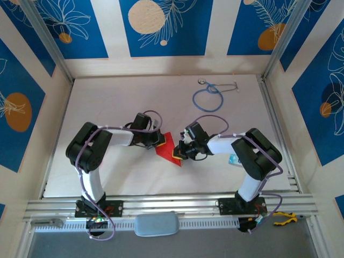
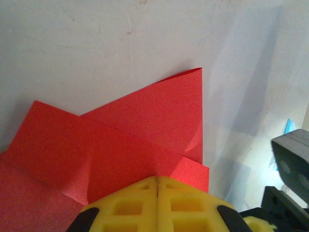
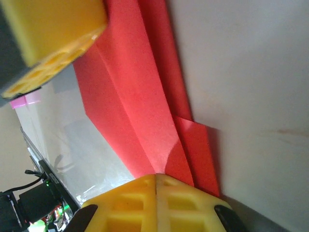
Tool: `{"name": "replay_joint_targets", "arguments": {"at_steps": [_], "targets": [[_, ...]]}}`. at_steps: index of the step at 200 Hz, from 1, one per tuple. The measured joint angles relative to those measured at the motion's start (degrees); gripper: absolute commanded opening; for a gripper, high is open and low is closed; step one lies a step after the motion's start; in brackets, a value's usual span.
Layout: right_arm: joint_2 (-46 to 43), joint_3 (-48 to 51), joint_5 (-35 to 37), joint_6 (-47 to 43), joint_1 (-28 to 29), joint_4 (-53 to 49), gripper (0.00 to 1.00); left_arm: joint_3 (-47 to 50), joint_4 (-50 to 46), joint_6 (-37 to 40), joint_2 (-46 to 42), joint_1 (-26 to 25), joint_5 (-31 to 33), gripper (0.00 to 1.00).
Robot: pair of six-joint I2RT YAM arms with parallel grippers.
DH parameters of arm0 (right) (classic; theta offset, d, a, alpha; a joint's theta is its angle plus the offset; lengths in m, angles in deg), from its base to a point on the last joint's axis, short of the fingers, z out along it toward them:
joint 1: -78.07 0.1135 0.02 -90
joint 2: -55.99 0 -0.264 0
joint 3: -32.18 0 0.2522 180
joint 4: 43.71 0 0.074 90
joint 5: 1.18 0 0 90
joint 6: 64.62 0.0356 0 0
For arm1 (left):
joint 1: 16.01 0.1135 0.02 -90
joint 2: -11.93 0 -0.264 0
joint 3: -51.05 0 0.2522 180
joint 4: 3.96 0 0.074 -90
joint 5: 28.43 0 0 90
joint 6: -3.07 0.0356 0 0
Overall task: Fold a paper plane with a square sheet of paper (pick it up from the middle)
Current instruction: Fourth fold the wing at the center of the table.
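Where left tool [image 1: 160,142] faces right tool [image 1: 177,153], folded red paper [image 1: 167,145] lies between

a white tabletop [image 1: 107,102] sits inside walls with blue floral panels. two arms reach inward from the near rail and meet near the middle. between them lies a partly folded sheet of red paper [image 1: 167,145], its lower tip pointing toward the near edge. the left claw [image 1: 159,142] meets the paper's left side and the right claw [image 1: 178,152], yellow at the tip, meets its right side; both are pinched closed on it. well apart, toward the far right, a blue stethoscope [image 1: 207,99] lies in a loop. a small pale blue object [image 1: 234,159] lies just beside the right arm. yellow-handled pliers [image 1: 284,217] rest on the near rail at right, and a grey pad [image 1: 156,224] sits between the arm bases.
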Motion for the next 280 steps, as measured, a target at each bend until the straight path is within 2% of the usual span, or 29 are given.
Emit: {"name": "replay_joint_targets", "arguments": {"at_steps": [40,69,102,138,280], "targets": [[0.55,-6.1,0.33,-1.05,0.37,-1.79,0.02,0.17,0.66,-0.02,0.0,0.0,-0.07,0.03],[5.6,-10.71,0.46,-1.05,1.6,-1.53,0.03,0.26,0.87,-0.04,0.0,0.0,-0.07,0.03],[9.77,-10.58,0.66,-1.14,2.25,-1.27,0.03,0.37,1.09,-0.09,0.0,0.0,-0.07,0.02],[7.61,-6.36,0.5,-1.33,2.25,2.86,0.04,0.92,2.05,-0.11,0.0,0.11,-0.26,0.02],[-6.99,12.09,1.16,-1.51,1.55,7.26,0.06,1.11,2.4,-0.2,0.0,0.35,-0.72,0.01]]}}
